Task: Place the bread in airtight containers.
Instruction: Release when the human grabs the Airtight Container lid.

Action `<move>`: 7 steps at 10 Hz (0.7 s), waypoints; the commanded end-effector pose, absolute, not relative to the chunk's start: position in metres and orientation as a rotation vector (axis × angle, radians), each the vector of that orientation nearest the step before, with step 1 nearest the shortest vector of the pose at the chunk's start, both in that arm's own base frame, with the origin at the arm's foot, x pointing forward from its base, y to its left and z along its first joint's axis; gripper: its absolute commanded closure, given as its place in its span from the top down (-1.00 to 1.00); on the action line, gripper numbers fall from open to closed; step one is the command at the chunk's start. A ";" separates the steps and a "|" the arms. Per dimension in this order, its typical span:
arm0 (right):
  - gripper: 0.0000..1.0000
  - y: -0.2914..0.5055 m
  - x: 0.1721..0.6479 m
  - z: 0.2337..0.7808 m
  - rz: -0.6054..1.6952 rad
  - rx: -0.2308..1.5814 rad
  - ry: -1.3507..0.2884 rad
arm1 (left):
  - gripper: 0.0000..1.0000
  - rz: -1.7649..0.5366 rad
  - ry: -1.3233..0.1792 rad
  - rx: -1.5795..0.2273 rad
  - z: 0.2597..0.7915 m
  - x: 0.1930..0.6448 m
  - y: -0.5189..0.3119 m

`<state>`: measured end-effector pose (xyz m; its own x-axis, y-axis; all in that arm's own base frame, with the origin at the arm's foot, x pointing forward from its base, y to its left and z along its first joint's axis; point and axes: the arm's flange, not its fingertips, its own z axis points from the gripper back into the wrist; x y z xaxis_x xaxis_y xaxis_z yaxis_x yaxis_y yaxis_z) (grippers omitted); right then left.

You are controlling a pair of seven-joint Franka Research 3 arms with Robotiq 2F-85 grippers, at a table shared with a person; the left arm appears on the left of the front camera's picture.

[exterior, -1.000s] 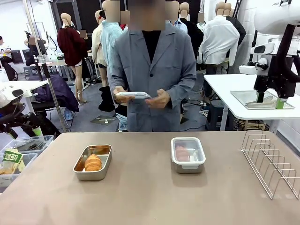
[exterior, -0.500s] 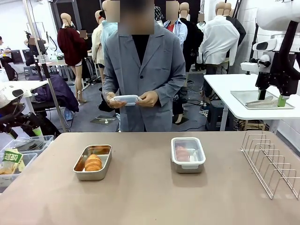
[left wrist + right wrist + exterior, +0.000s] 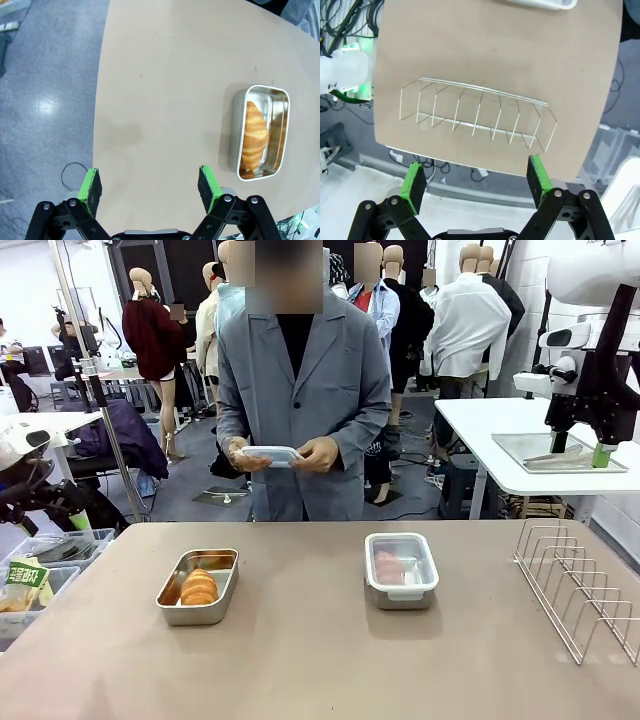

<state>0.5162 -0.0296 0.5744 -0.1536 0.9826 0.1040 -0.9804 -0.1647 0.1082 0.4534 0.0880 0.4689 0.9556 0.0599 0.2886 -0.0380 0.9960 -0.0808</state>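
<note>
a wire rack (image 3: 577,585) stands at the table's (image 3: 320,660) right edge.

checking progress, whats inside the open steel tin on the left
One golden-brown ridged croissant roll lies inside the open rectangular steel tin, with bare metal floor beside it; the left wrist view shows the same. The tin bottom under the roll is hidden.

The front camera sits well above the robot's side of the table (image 3: 320,660) and faces across it toward the person (image 3: 300,410) at the far side. The left wrist camera looks steeply down from high above the table's edge, with floor at picture left. It shares the open tin (image 3: 261,132) with the front view (image 3: 198,586). The right wrist camera also looks down from high up; it shares the wire rack (image 3: 477,115) with the front view (image 3: 580,585).
</note>
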 end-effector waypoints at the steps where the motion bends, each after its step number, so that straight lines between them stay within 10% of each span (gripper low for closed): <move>1: 1.00 -0.030 0.515 0.574 1.733 0.179 0.021 | 1.00 0.068 -0.296 -0.077 0.470 0.453 0.088; 7: 1.00 -0.030 0.515 0.574 1.733 0.179 0.021 | 1.00 0.068 -0.296 -0.077 0.470 0.453 0.088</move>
<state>0.5162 -0.0296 0.5744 -0.1536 0.9826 0.1040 -0.9804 -0.1647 0.1081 0.4534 0.0880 0.4689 0.9556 0.0599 0.2886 -0.0380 0.9960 -0.0808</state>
